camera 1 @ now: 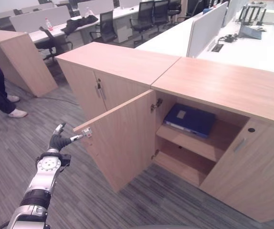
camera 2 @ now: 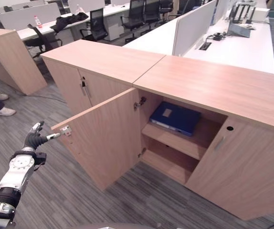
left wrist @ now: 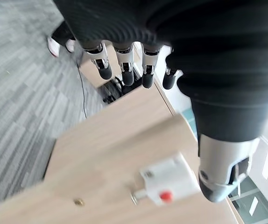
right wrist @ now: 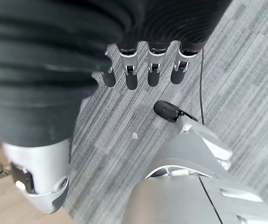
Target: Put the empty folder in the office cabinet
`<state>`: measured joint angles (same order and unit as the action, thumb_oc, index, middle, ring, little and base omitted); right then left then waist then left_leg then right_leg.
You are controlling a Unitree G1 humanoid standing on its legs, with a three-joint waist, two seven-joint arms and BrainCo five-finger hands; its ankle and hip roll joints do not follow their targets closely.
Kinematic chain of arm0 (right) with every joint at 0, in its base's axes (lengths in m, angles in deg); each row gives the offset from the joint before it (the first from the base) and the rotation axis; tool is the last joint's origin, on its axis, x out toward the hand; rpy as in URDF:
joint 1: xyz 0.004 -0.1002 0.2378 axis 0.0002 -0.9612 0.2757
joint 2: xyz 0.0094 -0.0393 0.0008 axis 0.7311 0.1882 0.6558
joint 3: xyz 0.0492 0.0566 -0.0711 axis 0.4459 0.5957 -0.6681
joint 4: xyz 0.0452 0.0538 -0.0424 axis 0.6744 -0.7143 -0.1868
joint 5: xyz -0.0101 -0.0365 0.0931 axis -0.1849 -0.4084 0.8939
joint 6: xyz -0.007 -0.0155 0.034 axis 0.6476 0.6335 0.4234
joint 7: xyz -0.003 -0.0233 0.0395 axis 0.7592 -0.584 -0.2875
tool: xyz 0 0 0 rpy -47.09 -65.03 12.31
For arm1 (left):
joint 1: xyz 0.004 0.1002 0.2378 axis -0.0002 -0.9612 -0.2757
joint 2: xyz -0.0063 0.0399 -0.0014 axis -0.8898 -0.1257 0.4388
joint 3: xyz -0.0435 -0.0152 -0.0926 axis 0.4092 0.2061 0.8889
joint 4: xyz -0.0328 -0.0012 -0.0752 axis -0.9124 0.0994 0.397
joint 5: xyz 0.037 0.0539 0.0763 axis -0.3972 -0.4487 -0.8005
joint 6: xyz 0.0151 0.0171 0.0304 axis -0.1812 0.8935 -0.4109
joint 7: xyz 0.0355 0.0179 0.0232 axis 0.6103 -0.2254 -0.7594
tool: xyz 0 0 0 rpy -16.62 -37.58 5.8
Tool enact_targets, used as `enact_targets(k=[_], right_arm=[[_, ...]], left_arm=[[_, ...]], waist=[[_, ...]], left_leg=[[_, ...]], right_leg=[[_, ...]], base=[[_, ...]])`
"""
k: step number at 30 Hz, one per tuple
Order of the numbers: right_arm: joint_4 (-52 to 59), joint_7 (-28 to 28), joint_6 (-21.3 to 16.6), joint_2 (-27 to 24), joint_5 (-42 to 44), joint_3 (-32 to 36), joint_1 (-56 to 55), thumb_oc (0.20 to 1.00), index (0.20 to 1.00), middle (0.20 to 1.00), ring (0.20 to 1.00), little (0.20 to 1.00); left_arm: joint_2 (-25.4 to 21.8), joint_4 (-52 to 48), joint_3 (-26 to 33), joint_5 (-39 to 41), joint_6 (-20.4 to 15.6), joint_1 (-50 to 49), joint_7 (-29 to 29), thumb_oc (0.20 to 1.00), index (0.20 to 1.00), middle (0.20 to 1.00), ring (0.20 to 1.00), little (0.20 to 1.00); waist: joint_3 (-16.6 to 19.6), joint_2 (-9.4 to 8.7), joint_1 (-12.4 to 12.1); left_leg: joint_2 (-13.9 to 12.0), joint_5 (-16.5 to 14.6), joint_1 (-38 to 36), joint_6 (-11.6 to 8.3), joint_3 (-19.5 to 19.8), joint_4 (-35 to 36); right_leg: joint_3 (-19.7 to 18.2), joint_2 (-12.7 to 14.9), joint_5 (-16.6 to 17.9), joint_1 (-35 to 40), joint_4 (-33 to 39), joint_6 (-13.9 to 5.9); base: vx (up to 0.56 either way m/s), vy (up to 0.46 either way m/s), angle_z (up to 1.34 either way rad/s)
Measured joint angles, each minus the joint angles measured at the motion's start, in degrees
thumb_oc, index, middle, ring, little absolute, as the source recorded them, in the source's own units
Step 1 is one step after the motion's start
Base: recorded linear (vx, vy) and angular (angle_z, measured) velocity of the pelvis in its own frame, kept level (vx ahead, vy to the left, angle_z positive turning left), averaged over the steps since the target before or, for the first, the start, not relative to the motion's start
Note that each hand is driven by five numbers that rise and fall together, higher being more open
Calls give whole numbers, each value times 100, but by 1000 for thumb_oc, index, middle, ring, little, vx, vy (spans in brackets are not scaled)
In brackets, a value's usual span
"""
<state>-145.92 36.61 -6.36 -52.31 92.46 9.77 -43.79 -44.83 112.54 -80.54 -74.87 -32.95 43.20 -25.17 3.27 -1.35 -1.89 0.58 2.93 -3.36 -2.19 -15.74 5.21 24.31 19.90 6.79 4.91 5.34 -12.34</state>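
Blue folder [camera 1: 189, 119] lying flat on upper shelf inside cabinet [camera 1: 223, 86]. Left hand [camera 1: 59, 140] relaxed, empty, fingertip at open door [camera 1: 122, 143] edge. Right hand [right wrist: 143, 70] slack, hanging. Risk: careless push swinging door, slamming shut hard.

Open door [camera 1: 122, 143] before shelves [camera 1: 194, 145]

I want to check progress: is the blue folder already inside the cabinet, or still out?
Inside. The blue folder lies flat on the upper shelf, behind the open door; the left hand is at the door's edge.
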Motion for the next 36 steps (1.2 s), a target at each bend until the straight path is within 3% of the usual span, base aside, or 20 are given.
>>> enact_targets(k=[6, 11, 18, 23, 27, 30, 34, 36], right_arm=[[44, -2, -15, 13, 2, -76, 84, 1000, 1000, 1000, 1000, 1000], [57, -2, -15, 22, 11, -88, 90, 1000, 1000, 1000, 1000, 1000], [207, -11, -15, 60, 222, -231, 139, 1000, 1000, 1000, 1000, 1000], [204, -31, 2, 110, 222, -241, 141, 1000, 1000, 1000, 1000, 1000], [182, -25, 32, 142, 223, -249, 112, 1000, 1000, 1000, 1000, 1000], [179, 22, 27, 187, 224, -245, 98, 1000, 1000, 1000, 1000, 1000], [140, 94, -16, 399, 223, -238, 182, 1000, 1000, 1000, 1000, 1000], [86, 96, -16, 463, 223, -238, 184, 1000, 1000, 1000, 1000, 1000]], left_arm=[[-96, 1167, -322, 107, 41, 696, 110, 1000, 1000, 1000, 1000, 1000], [-229, 1474, -431, 106, 46, 900, 229, 1000, 1000, 1000, 1000, 1000], [-352, 2229, -1040, 107, 57, 1434, 473, 1000, 1000, 1000, 1000, 1000], [-304, 3001, -1229, 103, 279, 1797, 646, 1000, 1000, 1000, 1000, 1000], [-130, 2718, -1315, 96, 376, 1745, 551, 1000, 1000, 1000, 1000, 1000], [58, 1282, -1468, 85, 460, 1101, 418, 1000, 1000, 1000, 1000, 1000], [569, 356, -1746, 87, 131, 400, 527, 1000, 1000, 1000, 1000, 1000], [585, 59, -2044, 88, 16, 257, 719, 1000, 1000, 1000, 1000, 1000]], waist=[[-35, -82, 175], [-41, -114, 181], [-42, -179, 163], [18, -272, 245], [7, -297, 111], [-20, -344, -143], [-18, -388, -261], [-24, -384, -340]], left_leg=[[-4, -24, -12, -35, -200, 7], [-6, -26, -12, -35, -293, 48], [-4, -2, -14, -1, -302, 1], [-3, -3, -21, -1, -408, -1], [8, -13, -23, -13, -411, 1], [31, -30, 28, -27, -336, 2], [48, -22, 54, -29, -233, 52], [49, -22, 70, -29, -201, 51]], right_leg=[[-195, 11, 51, -138, 2, 22], [-299, 8, 80, -209, 1, 38], [-332, -5, 134, -215, -31, 30], [-432, -5, 153, -286, -32, 42], [-468, 6, 174, -284, -33, 38], [-403, 39, 178, -278, -31, 32], [-292, 70, 146, -239, -13, 19], [-281, 73, 127, -246, -16, 22]], base=[[-4, -6, -17], [7, 1, -10], [0, 0, 0], [-2, 11, -10], [-10, 0, 0], [-22, -6, 13], [-11, -8, 15], [-2, -1, 6]])
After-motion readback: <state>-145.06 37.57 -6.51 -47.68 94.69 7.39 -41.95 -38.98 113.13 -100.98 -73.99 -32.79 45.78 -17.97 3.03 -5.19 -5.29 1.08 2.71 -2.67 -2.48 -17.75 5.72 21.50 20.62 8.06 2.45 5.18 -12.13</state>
